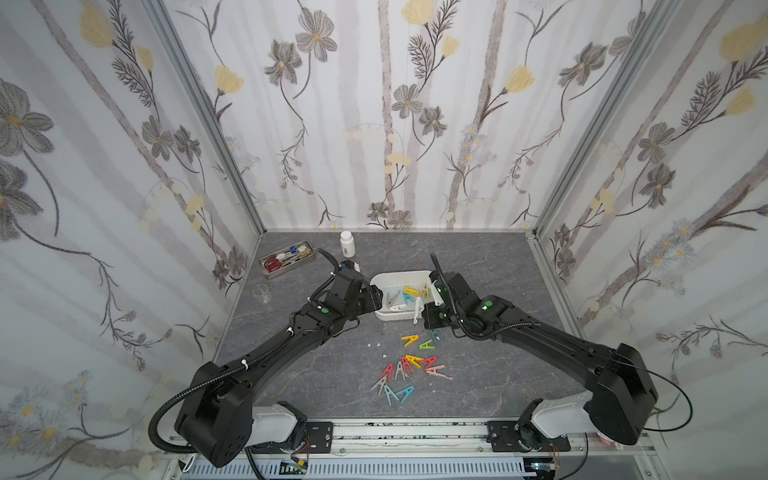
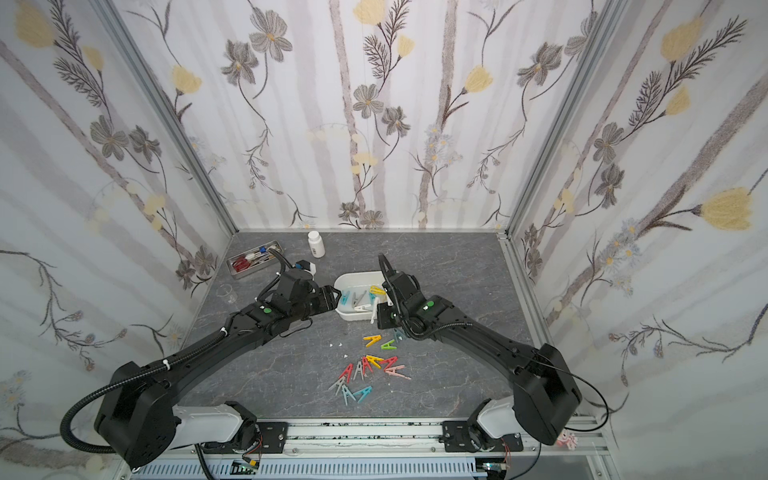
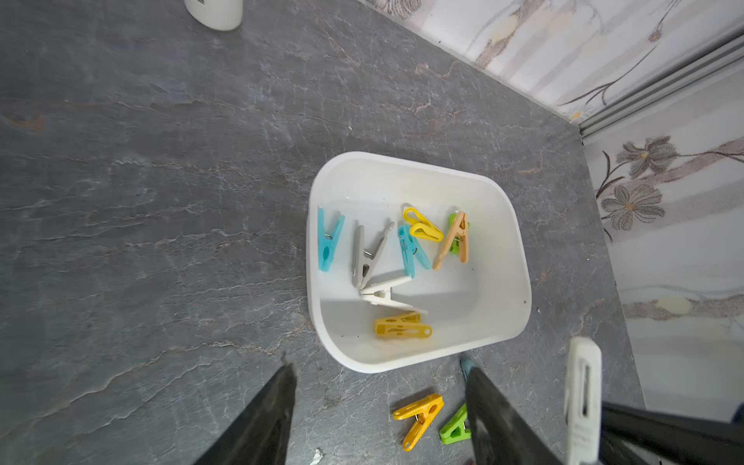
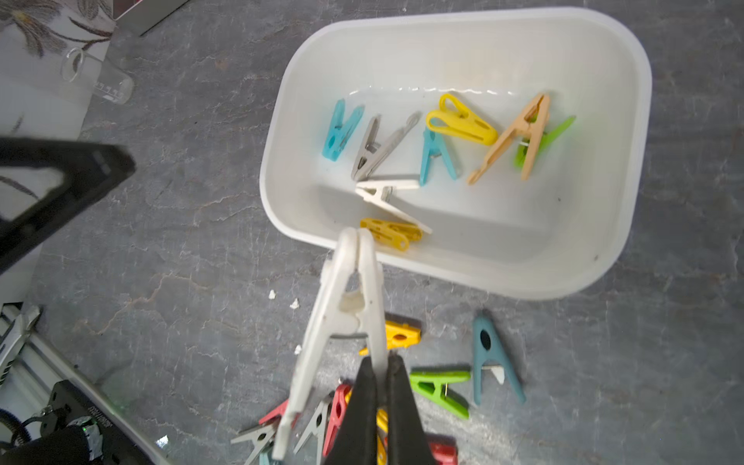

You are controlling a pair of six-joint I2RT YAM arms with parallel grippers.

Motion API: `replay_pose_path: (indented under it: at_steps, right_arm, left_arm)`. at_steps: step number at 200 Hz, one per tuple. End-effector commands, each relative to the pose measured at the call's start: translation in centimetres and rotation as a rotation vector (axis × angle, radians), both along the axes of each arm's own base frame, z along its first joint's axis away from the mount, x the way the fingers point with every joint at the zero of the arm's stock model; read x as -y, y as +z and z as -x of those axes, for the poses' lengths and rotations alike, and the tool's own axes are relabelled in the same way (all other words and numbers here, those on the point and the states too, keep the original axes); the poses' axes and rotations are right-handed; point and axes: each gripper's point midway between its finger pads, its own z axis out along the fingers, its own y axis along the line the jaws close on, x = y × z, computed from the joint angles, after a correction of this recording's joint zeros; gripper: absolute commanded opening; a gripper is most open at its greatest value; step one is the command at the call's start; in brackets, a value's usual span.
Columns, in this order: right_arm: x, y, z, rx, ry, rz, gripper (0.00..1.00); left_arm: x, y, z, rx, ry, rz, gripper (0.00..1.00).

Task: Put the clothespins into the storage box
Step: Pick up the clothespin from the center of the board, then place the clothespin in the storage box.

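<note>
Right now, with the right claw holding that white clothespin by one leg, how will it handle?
The white clothespin looks like smooth hard plastic: probably stiff, light and a bit slippery. The right claw pinches just one leg, so it may swivel or slip if jolted.

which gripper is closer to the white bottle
Left. The left gripper is at the storage box end nearest the white bottle; the right gripper, holding a white clothespin, sits across the box.

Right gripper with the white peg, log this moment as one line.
right gripper: shut on white clothespin | clothespin tip: at storage box rim | left gripper: open, empty | loose clothespins: outside box
</note>
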Motion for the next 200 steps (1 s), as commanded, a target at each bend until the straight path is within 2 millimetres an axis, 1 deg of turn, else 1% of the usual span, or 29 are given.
replay_pose_path:
  at_steps: [1,12,31,48,59,72,105,125,139,164,180,200]
  right_arm:
    - [-2.1,0.0,-3.2,0.064,0.089,0.000,0.00]
    - [-2.4,-0.3,-4.8,0.081,0.086,0.021,0.00]
    - [-2.8,-1.3,-6.9,0.094,0.085,0.058,0.00]
    - [-3.2,-2.1,-8.2,0.092,0.092,0.074,0.00]
    - [-3.5,-2.6,-8.8,0.091,0.097,0.085,0.00]
    - [-3.8,-3.5,-9.3,0.077,0.105,0.093,0.00]
    - [-5.4,-6.0,-9.3,0.016,0.147,0.066,0.00]
    - [-5.6,-7.0,-9.3,0.003,0.154,0.065,0.00]
    - [-5.6,-7.0,-9.6,0.010,0.148,0.068,0.00]
    - [-5.5,-6.8,-9.8,0.024,0.146,0.077,0.05]
    - [-5.5,-6.6,-9.9,0.031,0.146,0.078,0.13]
    - [-5.3,-6.2,-9.8,0.033,0.143,0.081,0.21]
  left_arm:
    - [-2.7,-0.2,0.9,-0.019,0.088,-0.072,0.66]
    - [-3.1,-0.6,1.6,-0.032,0.105,-0.059,0.66]
    - [-3.9,-1.9,2.8,-0.071,0.114,-0.078,0.66]
    - [-4.5,-2.5,3.5,-0.097,0.121,-0.103,0.66]
    - [-4.6,-2.6,3.7,-0.101,0.118,-0.101,0.66]
    - [-4.6,-2.4,3.7,-0.099,0.119,-0.099,0.66]
    - [-4.6,-2.3,3.5,-0.103,0.129,-0.094,0.66]
    - [-4.7,-2.0,3.6,-0.107,0.140,-0.089,0.66]
    - [-4.9,-1.9,3.8,-0.108,0.146,-0.089,0.66]
    - [-5.2,-2.3,4.4,-0.127,0.149,-0.097,0.66]
    - [-5.2,-2.5,4.6,-0.136,0.141,-0.095,0.66]
    - [-4.9,-2.7,4.8,-0.146,0.127,-0.089,0.67]
